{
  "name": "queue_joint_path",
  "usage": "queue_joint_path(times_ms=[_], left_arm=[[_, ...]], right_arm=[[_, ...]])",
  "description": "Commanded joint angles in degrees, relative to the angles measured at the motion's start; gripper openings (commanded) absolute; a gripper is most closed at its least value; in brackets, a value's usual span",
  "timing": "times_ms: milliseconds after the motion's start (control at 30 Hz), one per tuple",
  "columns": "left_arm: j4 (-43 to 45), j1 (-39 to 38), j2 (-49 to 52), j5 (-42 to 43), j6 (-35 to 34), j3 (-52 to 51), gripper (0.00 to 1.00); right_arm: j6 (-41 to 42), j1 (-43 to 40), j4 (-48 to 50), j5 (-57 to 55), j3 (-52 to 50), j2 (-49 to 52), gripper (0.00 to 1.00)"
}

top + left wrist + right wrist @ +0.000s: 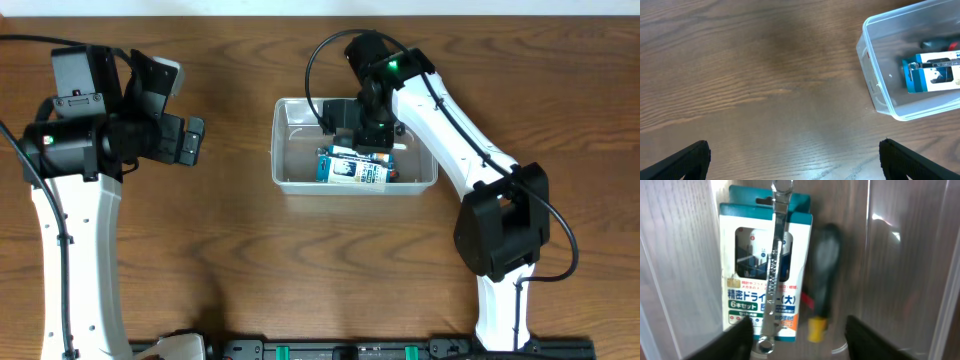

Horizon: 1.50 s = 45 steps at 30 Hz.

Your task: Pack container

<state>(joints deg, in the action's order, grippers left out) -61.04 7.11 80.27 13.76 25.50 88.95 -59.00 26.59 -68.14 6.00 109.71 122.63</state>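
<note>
Right gripper (802, 337) hangs over the container (295, 155) at the centre of the overhead view, fingers apart above a wrench (774, 265) lying on a blue-and-white package (745, 305), beside a screwdriver (822, 265). Left gripper (795, 157) gapes wide over the table (740, 75) at mid-left.
</note>
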Motion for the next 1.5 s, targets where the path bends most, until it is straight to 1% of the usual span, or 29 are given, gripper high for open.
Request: queue_joint_path(times_ms=[0, 100, 133, 300, 433, 567, 667, 800, 967, 1100, 1300, 1400, 1467], left_arm=[[0.1, 0.3, 0.2, 0.6, -0.1, 0.0, 0.98], [0.1, 0.3, 0.2, 0.6, -0.1, 0.0, 0.98], [0.1, 0.3, 0.2, 0.6, -0.1, 0.0, 0.98], [0.1, 0.3, 0.2, 0.6, -0.1, 0.0, 0.98], [0.1, 0.3, 0.2, 0.6, -0.1, 0.0, 0.98], [0.1, 0.3, 0.2, 0.6, -0.1, 0.0, 0.98], [0.1, 0.3, 0.2, 0.6, -0.1, 0.0, 0.98], [0.1, 0.3, 0.2, 0.6, -0.1, 0.0, 0.98], [0.1, 0.3, 0.2, 0.6, -0.1, 0.0, 0.98], [0.1, 0.3, 0.2, 0.6, -0.1, 0.0, 0.98], [0.1, 0.3, 0.2, 0.6, -0.1, 0.0, 0.98], [0.1, 0.3, 0.2, 0.6, -0.1, 0.0, 0.98], [0.1, 0.3, 0.2, 0.6, -0.1, 0.0, 0.98]], right_arm=[[1.8, 0.1, 0.5, 0.7, -0.2, 0.4, 0.79], [4.1, 0.1, 1.1, 0.6, 0.2, 0.4, 0.96], [5.0, 0.1, 1.1, 0.6, 0.7, 0.4, 0.99], [11.9, 0.1, -0.8, 0.7, 6.4, -0.2, 0.99], [16.6, 0.1, -4.7, 0.7, 14.8, -1.3, 0.99], [21.6, 0.1, -8.6, 0.7, 22.8, -4.4, 0.99], [25.3, 0.1, -10.4, 0.7, 26.7, -7.7, 0.99], [29.1, 0.1, -11.7, 0.7, 27.5, -13.7, 0.99], [29.9, 0.0, -16.3, 0.6, 27.4, -21.6, 0.99], [33.5, -0.1, -20.3, -0.2, 27.4, -26.4, 0.99], [48.2, -0.3, -26.2, -6.4, 27.4, -33.3, 0.99], [55.0, -0.3, -29.2, -12.5, 27.4, -37.9, 0.99], [58.5, -0.3, -29.1, -15.2, 26.0, -42.5, 0.99]])
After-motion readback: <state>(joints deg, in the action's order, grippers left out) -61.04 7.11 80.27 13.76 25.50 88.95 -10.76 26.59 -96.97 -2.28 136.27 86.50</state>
